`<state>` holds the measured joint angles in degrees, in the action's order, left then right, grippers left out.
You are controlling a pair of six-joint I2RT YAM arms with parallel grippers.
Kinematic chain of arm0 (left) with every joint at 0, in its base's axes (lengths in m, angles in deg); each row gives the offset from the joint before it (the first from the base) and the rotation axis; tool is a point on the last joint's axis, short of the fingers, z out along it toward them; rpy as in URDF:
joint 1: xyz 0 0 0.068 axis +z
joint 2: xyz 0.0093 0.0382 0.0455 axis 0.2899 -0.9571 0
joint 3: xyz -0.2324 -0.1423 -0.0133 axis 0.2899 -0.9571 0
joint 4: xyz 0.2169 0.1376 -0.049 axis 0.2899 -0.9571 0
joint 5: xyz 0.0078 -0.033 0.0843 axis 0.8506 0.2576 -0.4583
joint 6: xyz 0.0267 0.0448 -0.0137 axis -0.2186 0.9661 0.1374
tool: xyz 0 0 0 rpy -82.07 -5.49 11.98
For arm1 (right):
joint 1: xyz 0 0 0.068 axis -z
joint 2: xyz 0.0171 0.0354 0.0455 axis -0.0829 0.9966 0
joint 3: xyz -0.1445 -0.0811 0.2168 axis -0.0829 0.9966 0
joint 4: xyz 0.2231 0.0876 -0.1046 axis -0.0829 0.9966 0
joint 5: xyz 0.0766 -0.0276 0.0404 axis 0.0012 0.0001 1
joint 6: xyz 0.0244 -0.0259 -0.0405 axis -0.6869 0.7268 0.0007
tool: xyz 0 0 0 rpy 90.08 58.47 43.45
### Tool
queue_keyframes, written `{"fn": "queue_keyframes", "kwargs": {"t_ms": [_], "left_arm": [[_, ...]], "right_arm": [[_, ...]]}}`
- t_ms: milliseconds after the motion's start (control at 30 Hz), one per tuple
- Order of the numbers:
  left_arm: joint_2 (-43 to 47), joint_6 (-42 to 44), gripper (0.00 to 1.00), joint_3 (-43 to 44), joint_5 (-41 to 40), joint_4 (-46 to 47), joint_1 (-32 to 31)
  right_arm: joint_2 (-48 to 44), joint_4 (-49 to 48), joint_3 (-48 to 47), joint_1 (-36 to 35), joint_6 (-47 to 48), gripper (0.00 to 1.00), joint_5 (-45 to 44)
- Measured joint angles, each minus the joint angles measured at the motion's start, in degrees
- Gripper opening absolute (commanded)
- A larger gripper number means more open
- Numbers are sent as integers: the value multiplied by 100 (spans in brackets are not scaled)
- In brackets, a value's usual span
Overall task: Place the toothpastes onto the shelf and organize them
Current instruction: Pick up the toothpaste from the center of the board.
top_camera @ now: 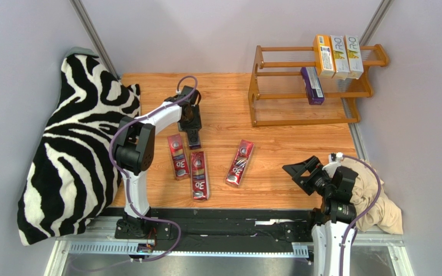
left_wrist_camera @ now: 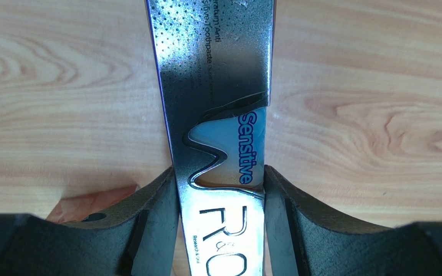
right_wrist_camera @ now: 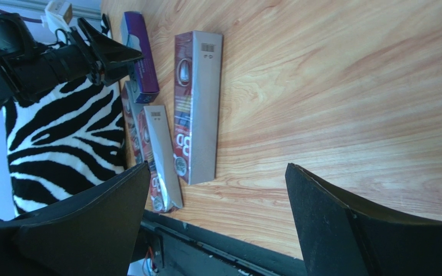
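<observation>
A wooden table sits between plain grey walls, with a zebra-print cushion slumped along its left edge and a beige cloth bunched at the right. The shelf stands at the far right corner. Its top tier already carries three pale and orange-yellow cartons stood side by side, and a shelved purple carton lies on the tier below, so like seems to be going with like. The left gripper is clamped across a second purple carton near the table's middle left. Its fingers press the two long sides near the middle, which probably leaves an end of the box free to slide onto the rods beside its twin. Whether it is clear of the wood I cannot tell. Three red cartons lie flat near the front edge, two close together and one further right, apparently waiting their turn. The right gripper hovers over the near right of the table with its jaws spread wide and nothing between them, seemingly kept out of the left arm's way.
</observation>
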<state>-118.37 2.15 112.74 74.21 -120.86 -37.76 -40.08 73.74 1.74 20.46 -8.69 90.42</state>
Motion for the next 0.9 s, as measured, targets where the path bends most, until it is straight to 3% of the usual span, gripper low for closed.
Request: {"fn": "queue_keyframes", "kwargs": {"t_ms": [133, 300, 500, 667, 900], "left_arm": [[372, 26, 41, -409, 195, -22, 4], [1259, 13, 41, -813, 553, -79, 4], [2876, -155, 41, -1104, 981, 4, 4], [4124, -485, 41, -1445, 1270, 90, 4], [5416, -1169, 41, -1919, 1674, 212, 4]], "right_arm": [[704, -313, -551, -155, -155, 92, -15], [1615, -662, -1862, -990, -302, 92, -424], [2461, -1200, -3150, -3147, -446, 92, -1626], [2835, -1709, -3182, -5077, -570, 91, -2892], [3560, -3176, -2872, -7866, -297, 92, -5147]]}}
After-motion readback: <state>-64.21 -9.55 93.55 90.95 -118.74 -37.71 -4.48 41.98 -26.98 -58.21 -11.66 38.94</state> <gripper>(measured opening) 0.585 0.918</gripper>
